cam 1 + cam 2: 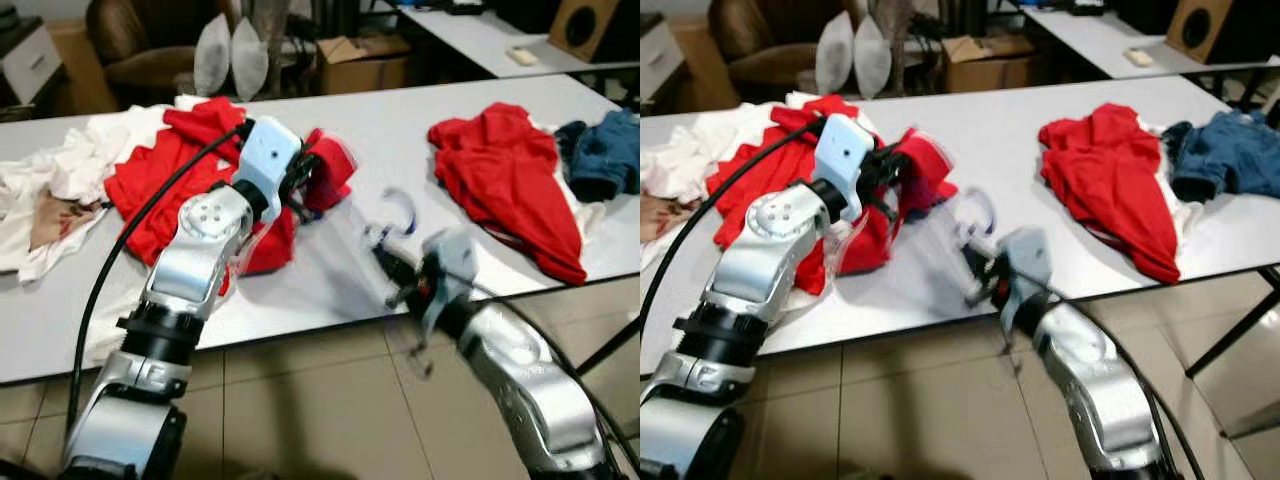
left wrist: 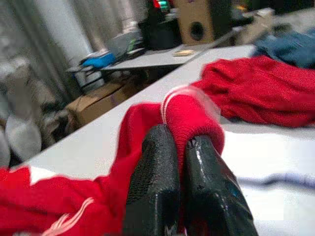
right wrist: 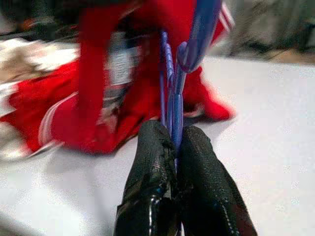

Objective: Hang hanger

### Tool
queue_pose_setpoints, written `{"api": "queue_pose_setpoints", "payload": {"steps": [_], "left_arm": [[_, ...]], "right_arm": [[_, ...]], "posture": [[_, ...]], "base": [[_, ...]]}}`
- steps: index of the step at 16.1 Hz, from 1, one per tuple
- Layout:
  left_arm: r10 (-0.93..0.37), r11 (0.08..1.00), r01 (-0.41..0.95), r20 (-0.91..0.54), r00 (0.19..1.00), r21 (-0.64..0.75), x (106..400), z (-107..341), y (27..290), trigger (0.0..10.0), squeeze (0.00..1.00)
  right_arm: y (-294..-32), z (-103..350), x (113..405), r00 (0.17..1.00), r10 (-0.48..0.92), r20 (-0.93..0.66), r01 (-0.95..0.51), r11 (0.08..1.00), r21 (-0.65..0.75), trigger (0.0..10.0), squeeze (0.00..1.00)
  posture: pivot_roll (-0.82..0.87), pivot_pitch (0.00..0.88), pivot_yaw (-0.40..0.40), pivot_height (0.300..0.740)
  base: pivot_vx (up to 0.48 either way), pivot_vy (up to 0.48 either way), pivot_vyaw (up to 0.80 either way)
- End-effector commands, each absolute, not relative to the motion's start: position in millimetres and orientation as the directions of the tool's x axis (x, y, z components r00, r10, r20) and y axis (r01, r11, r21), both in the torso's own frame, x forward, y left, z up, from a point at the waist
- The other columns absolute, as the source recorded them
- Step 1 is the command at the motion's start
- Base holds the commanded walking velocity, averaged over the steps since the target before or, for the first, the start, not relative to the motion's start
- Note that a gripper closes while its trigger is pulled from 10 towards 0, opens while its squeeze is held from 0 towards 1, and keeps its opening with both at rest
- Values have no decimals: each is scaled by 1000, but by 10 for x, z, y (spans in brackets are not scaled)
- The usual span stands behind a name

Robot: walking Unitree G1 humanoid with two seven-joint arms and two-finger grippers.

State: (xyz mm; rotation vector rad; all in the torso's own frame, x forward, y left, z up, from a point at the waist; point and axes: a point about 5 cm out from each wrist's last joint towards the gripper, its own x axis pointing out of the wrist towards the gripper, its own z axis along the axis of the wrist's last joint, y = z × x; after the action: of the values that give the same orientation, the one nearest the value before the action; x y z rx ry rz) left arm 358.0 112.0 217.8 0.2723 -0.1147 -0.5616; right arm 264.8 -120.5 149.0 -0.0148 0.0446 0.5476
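Note:
A blue plastic hanger (image 3: 173, 93) stands pinched between the black fingers (image 3: 147, 162) of my right gripper (image 1: 385, 250), which is shut on it just above the white table (image 1: 330, 150); its hook (image 1: 400, 210) shows blurred. My left gripper (image 1: 305, 185) is shut on the collar of a red garment (image 2: 189, 115), lifting a fold of it off the table. That red garment (image 1: 165, 185) trails down onto the tabletop to the left of the hanger.
Another red garment (image 1: 510, 170) and a blue one (image 1: 605, 155) lie on the table's right part. White clothes (image 1: 60, 180) lie at the far left. Behind the table are a cardboard box (image 1: 360, 60), a chair (image 1: 145, 45) and a second table (image 1: 490, 40).

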Motion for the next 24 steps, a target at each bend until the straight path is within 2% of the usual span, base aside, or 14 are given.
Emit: {"api": "queue_pose_setpoints", "payload": {"steps": [1,2,6,7,8,9,10,11,14,15,16,17,20,24], "left_arm": [[-482,854,461,36,875,242,3639,2220,1200,0,0],[-411,889,393,30,911,234,3689,2217,1285,0,0],[-444,861,428,-5,896,274,3660,2169,1244,0,0],[-511,823,492,-9,860,283,3616,2144,1154,3569,0],[-511,823,492,-9,860,283,3616,2144,1154,3569,0],[-531,813,513,-10,847,275,3603,2126,1105,10000,0],[-524,818,507,-11,852,273,3607,2116,1101,10000,0],[-532,823,523,-22,846,220,3596,2089,1103,10000,1000],[-527,825,535,-94,844,180,3529,1936,1124,10000,1000],[-520,833,534,-127,845,144,3504,1835,1108,10000,945],[-520,838,535,-138,843,112,3491,1789,1092,10000,796],[-508,849,524,-170,845,71,3464,1682,1060,10000,0],[-559,829,554,-140,818,-75,3406,1615,908,10000,0],[-479,870,456,-99,872,-188,3492,1600,876,10000,0]], "right_arm": [[-1231,1558,2696,884,468,-1,-468,884,-16,0,0],[-1218,1623,2726,899,437,38,-437,899,14,0,0],[-1154,1630,2739,898,434,79,-441,884,154,0,0],[-1129,1613,2722,882,466,68,-469,858,210,0,0],[-1129,1613,2722,882,466,68,-469,858,210,0,0],[-1155,1578,2730,894,445,49,-443,865,237,0,0],[-1175,1558,2738,902,430,40,-425,869,255,0,0],[-1207,1539,2744,911,411,35,-402,865,300,0,0],[-1228,1549,2744,905,422,46,-411,844,345,0,0],[-1219,1554,2746,902,430,48,-418,838,350,0,0],[-1213,1558,2747,900,433,49,-422,836,351,0,0],[-1192,1571,2746,894,444,54,-433,829,353,0,0],[-1180,1584,2740,889,455,58,-444,823,355,0,0],[-1170,1602,2727,883,465,67,-457,817,352,0,0]], "posture": [[-109,0,65,740],[-106,0,64,740],[-102,0,64,740],[-105,0,65,740],[-105,0,65,740],[-106,0,63,740],[-107,0,63,740],[-108,0,63,740],[-104,0,61,740],[-104,0,61,740],[-104,0,61,740],[-100,0,51,740],[-101,0,50,740],[-106,0,59,740]], "base": [[0,0,0],[0,0,0],[0,0,0],[0,0,0],[0,0,0],[0,0,0],[0,0,0],[0,0,0],[0,0,0],[0,0,0],[0,0,0],[0,0,0],[0,0,0],[0,0,0]]}}
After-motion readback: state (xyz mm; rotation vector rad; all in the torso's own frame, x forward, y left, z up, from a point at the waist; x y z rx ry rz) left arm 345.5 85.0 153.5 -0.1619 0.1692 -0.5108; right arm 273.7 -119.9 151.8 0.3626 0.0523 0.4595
